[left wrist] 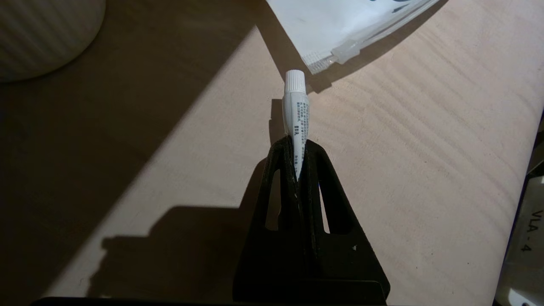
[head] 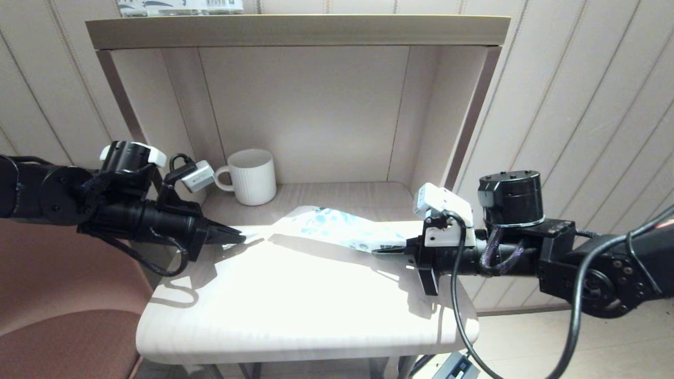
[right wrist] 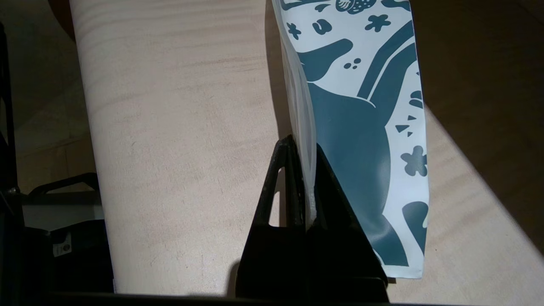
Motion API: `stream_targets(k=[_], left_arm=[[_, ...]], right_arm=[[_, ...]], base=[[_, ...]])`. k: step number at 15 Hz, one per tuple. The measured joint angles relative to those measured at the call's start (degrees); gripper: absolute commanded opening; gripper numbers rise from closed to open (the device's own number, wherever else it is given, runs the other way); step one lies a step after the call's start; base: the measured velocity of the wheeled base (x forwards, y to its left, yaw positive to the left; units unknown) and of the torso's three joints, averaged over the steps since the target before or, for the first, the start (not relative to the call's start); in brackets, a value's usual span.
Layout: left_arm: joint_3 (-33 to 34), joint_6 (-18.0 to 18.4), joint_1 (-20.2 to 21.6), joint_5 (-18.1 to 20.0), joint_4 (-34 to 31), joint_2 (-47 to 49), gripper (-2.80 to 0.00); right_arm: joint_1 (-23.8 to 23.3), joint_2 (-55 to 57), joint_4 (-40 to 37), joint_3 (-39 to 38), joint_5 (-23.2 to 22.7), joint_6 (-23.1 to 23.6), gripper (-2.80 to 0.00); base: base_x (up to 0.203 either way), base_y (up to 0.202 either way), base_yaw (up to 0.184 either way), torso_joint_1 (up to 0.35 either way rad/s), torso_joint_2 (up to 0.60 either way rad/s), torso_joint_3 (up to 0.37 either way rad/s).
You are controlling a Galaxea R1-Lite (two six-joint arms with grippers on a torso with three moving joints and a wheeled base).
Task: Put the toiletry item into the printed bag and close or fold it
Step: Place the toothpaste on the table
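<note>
Left gripper (left wrist: 298,159) is clamped on the small white printed toiletry tube (left wrist: 296,114), cap leading toward 3 o'clock, aimed at the slider end of the white leaf-printed plastic zip pouch (head: 337,227). Right gripper (right wrist: 307,187) pinches the pouch's printed end, holding it raised off the pale wooden table (head: 295,310), probably to steady it for insertion.

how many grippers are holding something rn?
2. Left gripper, at the table's left, is clamped on the toiletry item; right gripper, at the table's right, is clamped on the printed bag's edge.
</note>
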State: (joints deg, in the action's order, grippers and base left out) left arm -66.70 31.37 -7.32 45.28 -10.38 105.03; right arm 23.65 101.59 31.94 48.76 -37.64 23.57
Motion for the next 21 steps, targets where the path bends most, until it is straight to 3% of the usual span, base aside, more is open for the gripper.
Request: stream_targets(k=[2, 3, 11, 14, 16, 21], left_arm=[[0.0, 0.0, 0.2, 0.0, 0.3, 0.3, -2.80], [-0.2, 0.0, 0.2, 0.0, 0.3, 0.3, 0.00], [1.2, 0.6, 0.3, 1.2, 2.1, -2.5, 0.00], [3.0, 0.8, 0.3, 7.6, 7.1, -3.2, 0.00], [4.0, 0.8, 0.2, 9.5, 8.6, -3.6, 0.00], [3.9, 0.8, 0.0, 16.1, 8.6, -3.1, 0.00]], right_arm=[[-0.1, -0.1, 0.0, 0.0, 0.0, 0.0, -2.80], [-0.3, -0.2, 0.0, 0.0, 0.0, 0.0, -2.80], [-0.5, -2.3, -0.8, 0.3, -0.3, -1.9, -2.80], [-0.1, -5.0, -9.5, 4.3, -2.3, -5.3, -2.80], [-0.4, -6.5, -14.7, 7.6, -3.3, -8.7, -2.80], [-0.6, -8.7, -15.5, 12.2, -6.9, -18.2, -2.80]], base=[[0.000, 0.000, 0.000, 0.000, 0.00, 0.000], [0.000, 0.000, 0.000, 0.000, 0.00, 0.000], [0.000, 0.000, 0.000, 0.000, 0.00, 0.000], [0.000, 0.000, 0.000, 0.000, 0.00, 0.000], [0.000, 0.000, 0.000, 0.000, 0.00, 0.000], [0.000, 0.000, 0.000, 0.000, 0.00, 0.000]])
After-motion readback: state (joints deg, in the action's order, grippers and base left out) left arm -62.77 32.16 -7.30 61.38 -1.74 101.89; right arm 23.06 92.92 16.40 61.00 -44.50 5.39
